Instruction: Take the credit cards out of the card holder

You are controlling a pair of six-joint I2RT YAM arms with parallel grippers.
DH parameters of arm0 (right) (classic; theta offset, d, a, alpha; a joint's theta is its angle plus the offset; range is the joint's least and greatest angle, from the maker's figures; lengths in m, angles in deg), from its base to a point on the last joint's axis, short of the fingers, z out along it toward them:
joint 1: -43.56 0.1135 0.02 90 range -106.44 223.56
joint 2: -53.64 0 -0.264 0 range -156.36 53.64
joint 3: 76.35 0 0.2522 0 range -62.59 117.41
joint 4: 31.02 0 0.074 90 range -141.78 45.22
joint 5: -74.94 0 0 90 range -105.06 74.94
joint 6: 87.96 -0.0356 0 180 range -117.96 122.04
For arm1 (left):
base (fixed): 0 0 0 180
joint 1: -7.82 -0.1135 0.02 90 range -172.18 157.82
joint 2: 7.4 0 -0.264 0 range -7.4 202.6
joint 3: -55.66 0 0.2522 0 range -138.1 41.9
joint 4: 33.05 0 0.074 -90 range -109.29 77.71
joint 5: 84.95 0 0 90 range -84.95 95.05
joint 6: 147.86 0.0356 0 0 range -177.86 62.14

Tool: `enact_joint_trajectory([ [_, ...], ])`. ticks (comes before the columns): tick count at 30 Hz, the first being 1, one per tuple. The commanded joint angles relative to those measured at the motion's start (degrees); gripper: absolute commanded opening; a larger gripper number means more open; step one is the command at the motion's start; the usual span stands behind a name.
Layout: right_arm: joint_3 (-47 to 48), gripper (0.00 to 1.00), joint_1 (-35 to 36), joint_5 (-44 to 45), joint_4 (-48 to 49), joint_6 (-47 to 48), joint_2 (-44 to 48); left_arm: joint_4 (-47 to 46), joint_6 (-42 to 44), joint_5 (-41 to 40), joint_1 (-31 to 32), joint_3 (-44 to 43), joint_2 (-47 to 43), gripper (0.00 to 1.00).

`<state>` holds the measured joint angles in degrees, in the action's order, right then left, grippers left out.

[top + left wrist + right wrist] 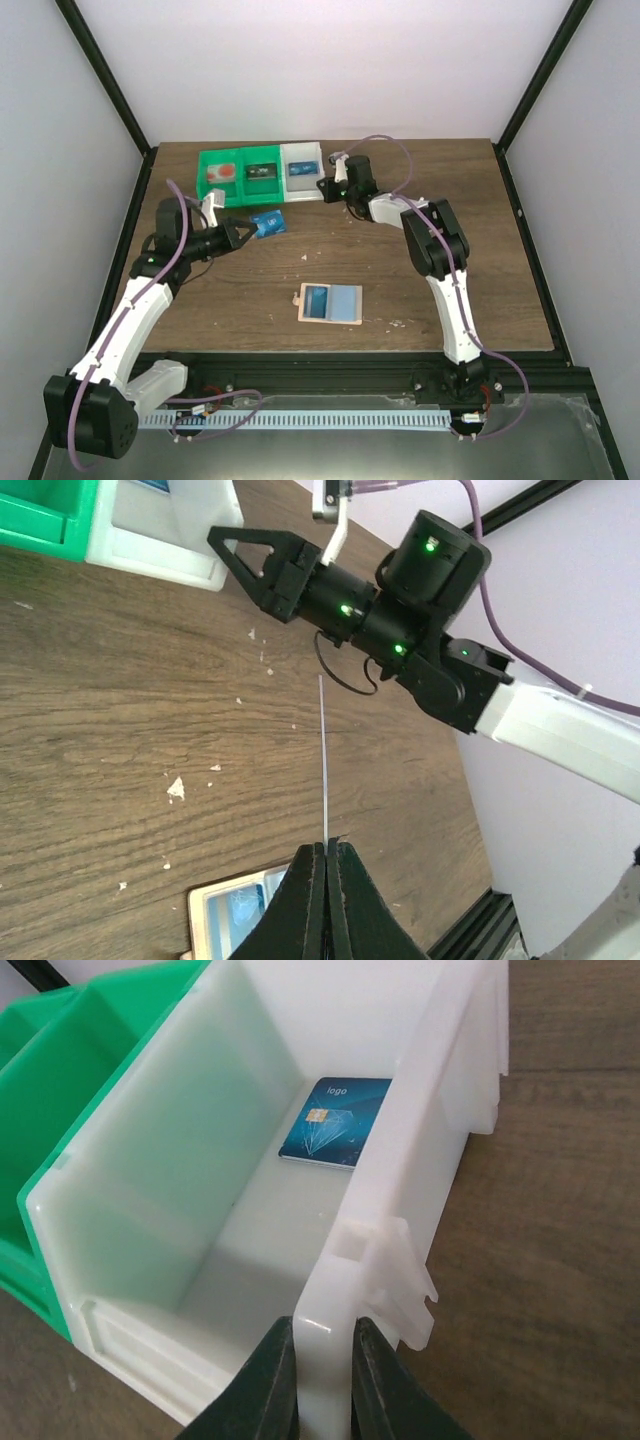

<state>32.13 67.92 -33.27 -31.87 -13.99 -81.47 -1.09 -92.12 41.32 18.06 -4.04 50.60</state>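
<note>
My main worry is the left claw (243, 232). It is clamped flat on one credit card (268, 224) and pinches only the near edge, so the card sticks out unsupported toward 3 o'clock. A quick swing could make it swivel or slide free onto the desk (450, 200), short of the bins.

The right claw (325, 1345) is narrow, with its fingers on either side of the white bin (250, 1140)'s side wall, apparently pinching it. If that arm pulls or lifts, I judge the bin could tip or drag, shifting the dark card (335, 1120) lying inside. The two claws also sit near each other, so carrying the held card toward 1 o'clock risks a knock.

The card holder (305, 310) lies flat mid-desk, at about 4 o'clock from the left claw and 6 o'clock from the right, well apart from both. A light blue card (330, 300) shows in it. Nothing pins the holder, so a pull on that card may simply slide it.
</note>
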Motion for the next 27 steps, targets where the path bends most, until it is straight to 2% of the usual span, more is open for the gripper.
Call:
enact_joint_trajectory([
  [1,-5.4,0.11,0.9,1.2,0.3,-0.1,5.9,-0.3,1.4,-1.6,0.0,0.1,0.6,0.0],
  [15,-27.5,0.1,4.2,3.5,8.0,-0.4,18.8,-5.2,0.3,-0.6,-0.6,-1.6,6.4,0.0],
  [21,-32.4,0.1,5.3,3.5,10.2,-2.0,21.0,-7.9,0.9,0.5,0.3,-4.8,15.2,0.0],
  [27,-35.4,0.13,5.4,0.8,11.1,-4.1,23.7,-12.2,-1.7,-3.2,3.6,-7.4,21.1,0.0],
])
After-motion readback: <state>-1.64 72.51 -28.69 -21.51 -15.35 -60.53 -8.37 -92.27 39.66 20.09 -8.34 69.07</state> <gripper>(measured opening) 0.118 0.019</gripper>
